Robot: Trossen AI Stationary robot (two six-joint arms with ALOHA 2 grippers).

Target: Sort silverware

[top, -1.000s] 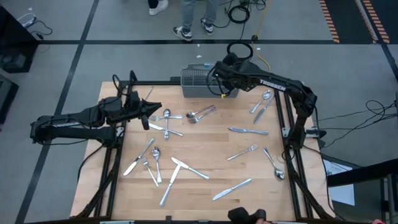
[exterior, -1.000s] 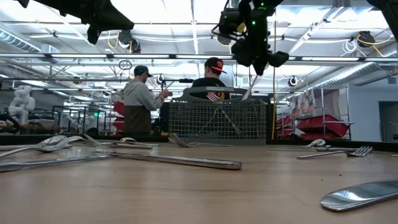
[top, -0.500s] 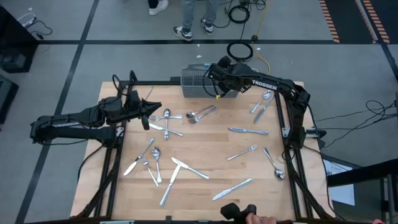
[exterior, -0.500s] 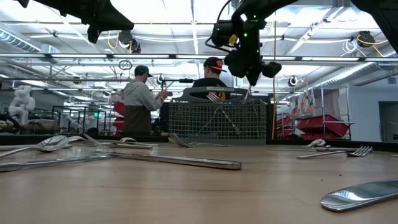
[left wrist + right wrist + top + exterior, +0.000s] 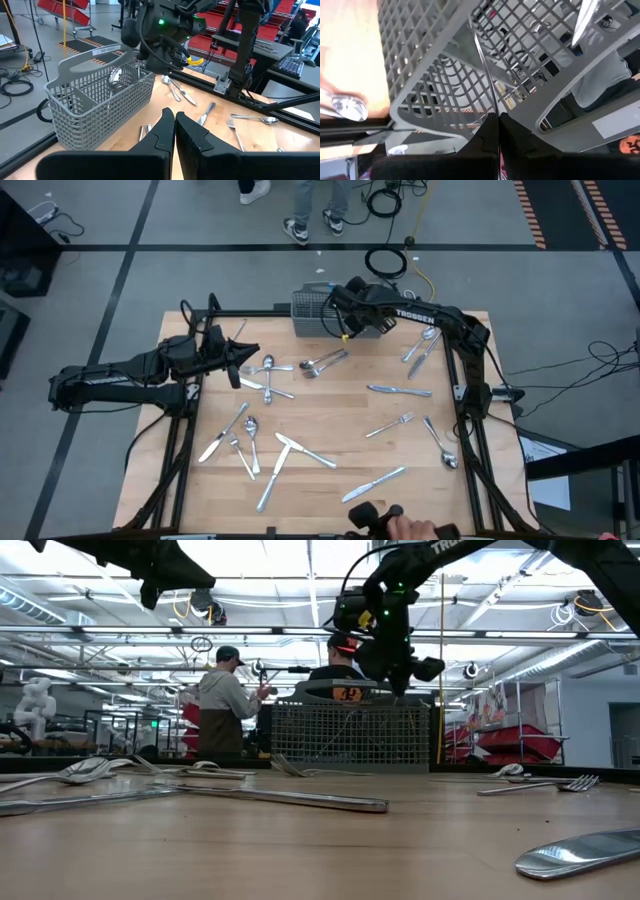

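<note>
Right hand (image 5: pixel 496 131) of mine is pinched shut on a slim shiny utensil (image 5: pixel 485 70), its long axis pointing straight down into the grey basket (image 5: pixel 312 310) at the desk's (image 5: pixel 330 435) far edge. Left hand (image 5: pixel 240 362) hovers closed, nearer the scattered silverware (image 5: pixel 300 452).

Evenly lit from bright ceiling strips (image 5: pixel 310 580), washing out the low view's upper part. Soft, short shadows under silverware (image 5: pixel 300 450) on the desk (image 5: pixel 330 420). Near knife (image 5: pixel 580 852) blurred; basket mesh (image 5: pixel 445 75) soft close up.
</note>
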